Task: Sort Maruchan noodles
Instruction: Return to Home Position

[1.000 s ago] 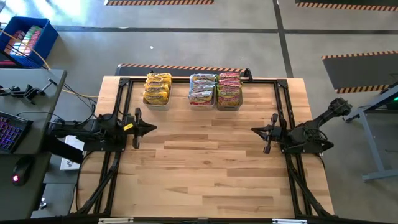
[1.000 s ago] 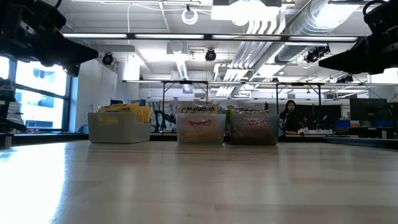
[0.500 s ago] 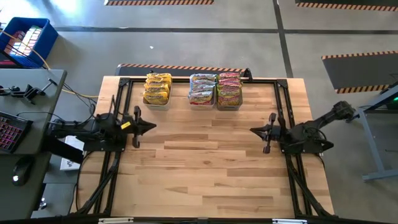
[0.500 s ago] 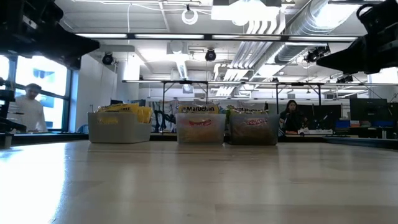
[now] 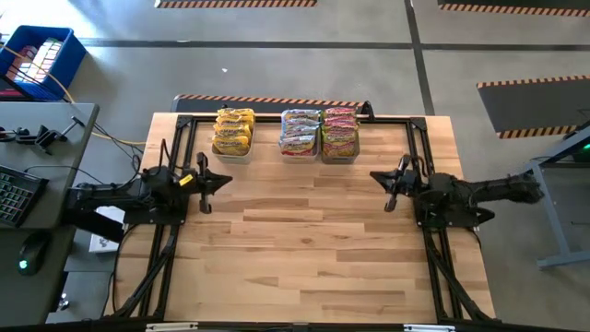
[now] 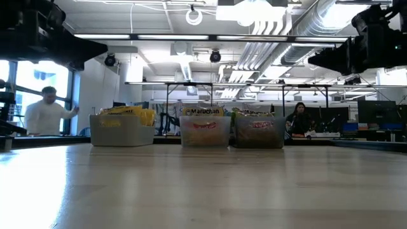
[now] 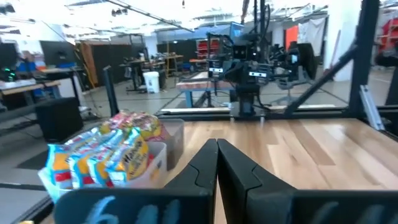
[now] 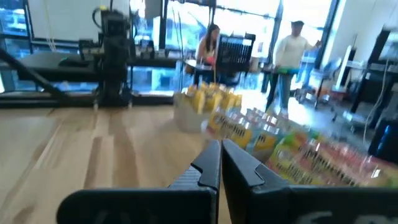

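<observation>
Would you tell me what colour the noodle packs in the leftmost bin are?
Yellow; the noodle packs show best in the high view.

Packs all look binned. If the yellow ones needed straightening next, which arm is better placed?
Left, probably: the left claw, shut, hangs close to the yellow Maruchan packs, while the right claw, also shut, is across the table.

bins (image 5: 232, 158) 3; arms (image 5: 120, 195) 2; people (image 6: 46, 114) 3; noodle packs (image 5: 234, 129) perhaps twelve
</observation>
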Controlling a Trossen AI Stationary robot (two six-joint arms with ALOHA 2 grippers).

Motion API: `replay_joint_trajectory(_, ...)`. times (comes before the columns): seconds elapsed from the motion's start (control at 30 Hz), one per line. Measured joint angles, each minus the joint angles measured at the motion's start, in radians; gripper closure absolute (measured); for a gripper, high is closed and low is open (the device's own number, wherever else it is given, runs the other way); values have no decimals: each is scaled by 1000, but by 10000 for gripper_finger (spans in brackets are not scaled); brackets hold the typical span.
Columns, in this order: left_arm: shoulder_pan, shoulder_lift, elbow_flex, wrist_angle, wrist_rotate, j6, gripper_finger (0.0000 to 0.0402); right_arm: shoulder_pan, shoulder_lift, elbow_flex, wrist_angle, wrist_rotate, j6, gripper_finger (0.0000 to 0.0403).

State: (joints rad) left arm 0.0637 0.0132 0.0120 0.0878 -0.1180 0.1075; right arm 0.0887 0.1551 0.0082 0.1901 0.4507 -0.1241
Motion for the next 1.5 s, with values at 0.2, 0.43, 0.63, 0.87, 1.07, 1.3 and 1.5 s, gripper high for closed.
replay_joint_trajectory(0.2, 45, 0, 0, 60, -2, 27, 401, -170, 1, 0, 39, -116, -23, 402)
replay_joint_trajectory(0.43, 81, 0, 0, 42, 57, -26, 401, -312, 2, 0, -49, -219, 94, 402)
replay_joint_trajectory(0.63, 81, 0, 0, 38, 56, -7, 401, -343, 2, 0, -62, -219, 74, 402)
replay_joint_trajectory(0.87, 81, 0, 0, -5, 56, 15, 401, -344, 3, 0, -140, -220, 64, 402)
replay_joint_trajectory(1.07, 81, 0, 0, -73, 56, 2, 401, -344, 2, 2, -142, -220, 64, 402)
replay_joint_trajectory(1.3, 81, 3, 0, -69, 55, -79, 401, -344, 2, 2, -142, -220, 64, 402)
replay_joint_trajectory(1.5, 81, 3, 0, -69, 55, -88, 401, -344, 2, 2, -144, -219, 64, 402)
